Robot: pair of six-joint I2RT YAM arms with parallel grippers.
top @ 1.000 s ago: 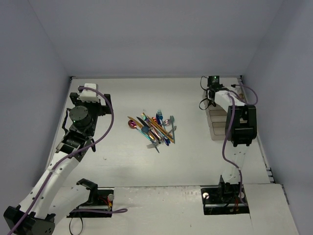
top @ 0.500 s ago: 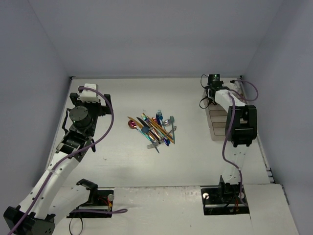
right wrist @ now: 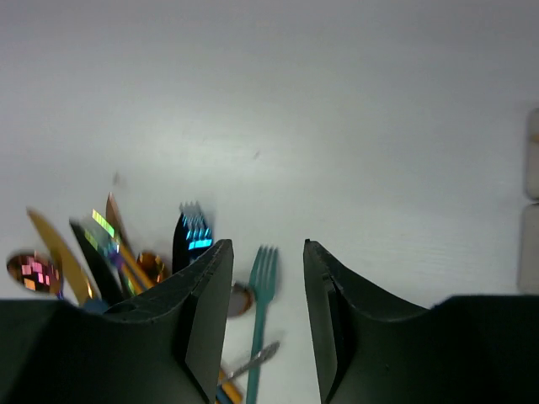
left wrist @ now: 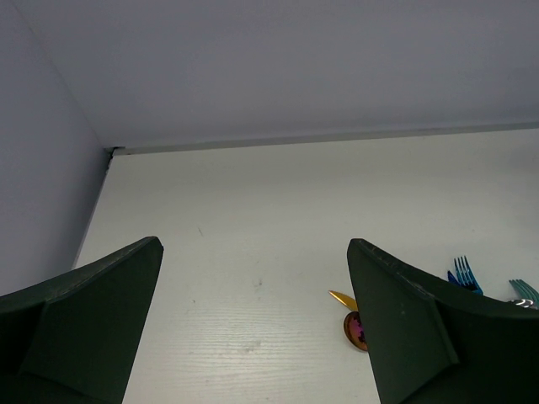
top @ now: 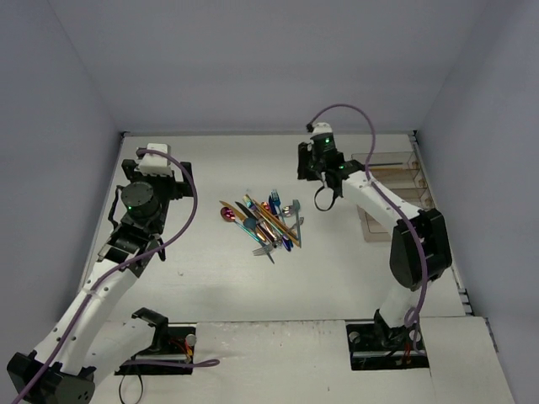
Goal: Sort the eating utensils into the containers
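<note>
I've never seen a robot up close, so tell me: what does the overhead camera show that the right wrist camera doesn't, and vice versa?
Only the overhead view shows both arms, left and right, the whole utensil pile and the clear trays plainly. Only the right wrist view shows its own jaws close up, open, with a teal fork seen through the gap. Both show the utensils on the white table.

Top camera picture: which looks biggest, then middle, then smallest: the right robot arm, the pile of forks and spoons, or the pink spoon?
1. right robot arm, biggest, though it sits nearer the camera.
2. pile of forks and spoons.
3. pink spoon, smallest.
</note>
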